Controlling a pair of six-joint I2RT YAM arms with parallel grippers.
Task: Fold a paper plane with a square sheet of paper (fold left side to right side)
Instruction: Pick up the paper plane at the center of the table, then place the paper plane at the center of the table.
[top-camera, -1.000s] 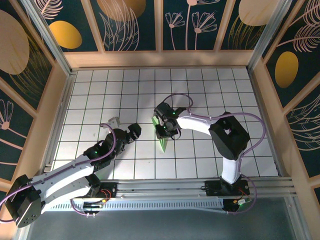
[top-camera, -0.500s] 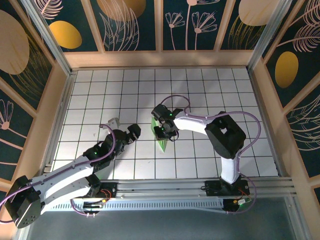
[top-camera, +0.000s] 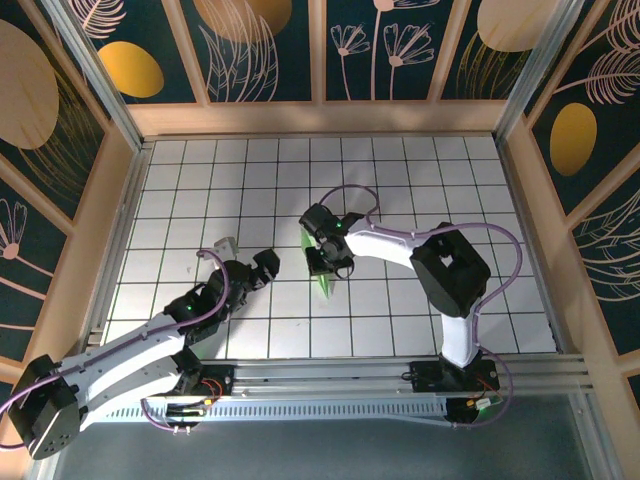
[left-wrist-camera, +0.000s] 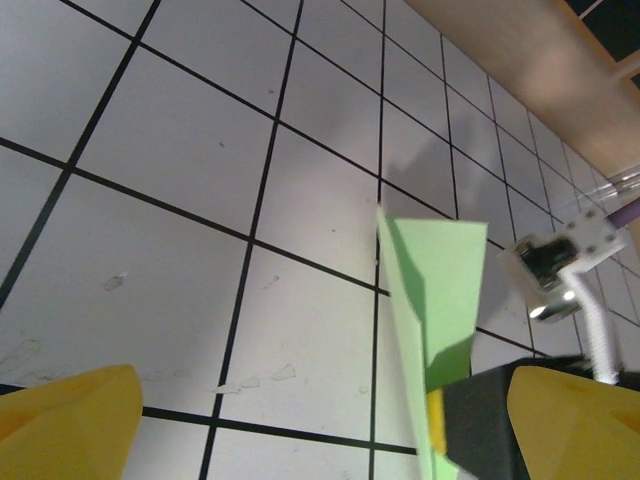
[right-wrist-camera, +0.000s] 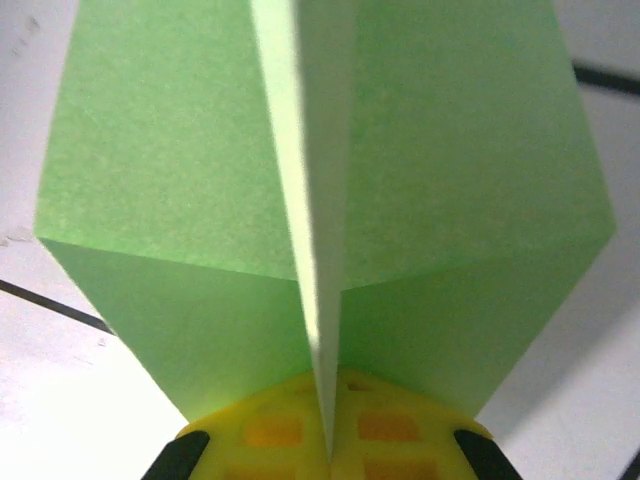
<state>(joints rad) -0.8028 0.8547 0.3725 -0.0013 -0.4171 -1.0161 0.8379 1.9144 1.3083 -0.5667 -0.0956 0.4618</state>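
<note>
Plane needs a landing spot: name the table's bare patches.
Free: far rows of the table along the back wall, and the columns by the right wall. Crowded: centre, where the right gripper pinches the paper plane beside the open left gripper.

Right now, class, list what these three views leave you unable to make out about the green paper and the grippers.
Top external: the right gripper covers most of the green paper, and its creases are too small to read.
Right wrist: the top edge cuts off the paper's far end.
Left wrist: the bottom edge cuts off the paper's lower end and all but the tips of the left gripper.
</note>
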